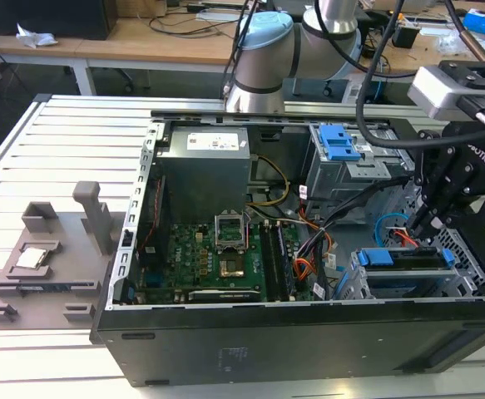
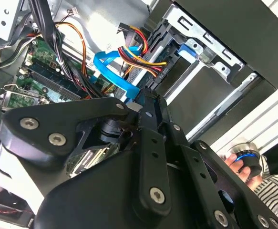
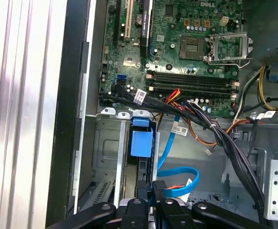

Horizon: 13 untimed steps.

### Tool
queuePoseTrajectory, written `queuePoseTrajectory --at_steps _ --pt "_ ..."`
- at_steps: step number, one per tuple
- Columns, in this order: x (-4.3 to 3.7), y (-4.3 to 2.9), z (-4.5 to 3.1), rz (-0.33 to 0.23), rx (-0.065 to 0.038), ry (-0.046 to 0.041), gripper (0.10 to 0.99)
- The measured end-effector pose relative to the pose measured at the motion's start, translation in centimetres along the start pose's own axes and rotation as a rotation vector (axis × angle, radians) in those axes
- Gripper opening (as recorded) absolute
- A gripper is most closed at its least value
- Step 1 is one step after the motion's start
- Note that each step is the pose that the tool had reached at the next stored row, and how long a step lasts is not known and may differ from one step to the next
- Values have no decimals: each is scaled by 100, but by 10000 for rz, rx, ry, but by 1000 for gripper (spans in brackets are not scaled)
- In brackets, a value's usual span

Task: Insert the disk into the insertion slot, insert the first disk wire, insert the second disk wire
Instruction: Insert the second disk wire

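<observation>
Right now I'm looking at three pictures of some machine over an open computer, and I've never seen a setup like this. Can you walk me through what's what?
The machine is a robot arm with one grasping part, the end effector. The exterior view comes from a camera off the arm that looks over the whole scene. Both wrist views come from cameras riding on the arm, so they look down past the black end effector.

An open computer case lies on a slatted metal table, with a grey fixture at the exterior view's left. Inside the case is the green motherboard.

The disk, in its blue caddy, sits in the insertion slot, a silver cage. The end effector hangs just above it, by a blue cable. It most likely holds something.
</observation>
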State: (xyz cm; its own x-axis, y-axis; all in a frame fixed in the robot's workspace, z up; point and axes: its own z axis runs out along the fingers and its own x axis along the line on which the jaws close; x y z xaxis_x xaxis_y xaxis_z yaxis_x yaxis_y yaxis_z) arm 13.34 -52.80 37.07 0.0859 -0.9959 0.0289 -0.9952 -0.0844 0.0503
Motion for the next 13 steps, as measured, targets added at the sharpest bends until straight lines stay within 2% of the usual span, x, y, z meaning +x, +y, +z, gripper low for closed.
queuePoseTrajectory --at_steps 6,13 --pt "1 -2 44 0 0 0 165" --pt "5 -8 163 3 0 0 165"
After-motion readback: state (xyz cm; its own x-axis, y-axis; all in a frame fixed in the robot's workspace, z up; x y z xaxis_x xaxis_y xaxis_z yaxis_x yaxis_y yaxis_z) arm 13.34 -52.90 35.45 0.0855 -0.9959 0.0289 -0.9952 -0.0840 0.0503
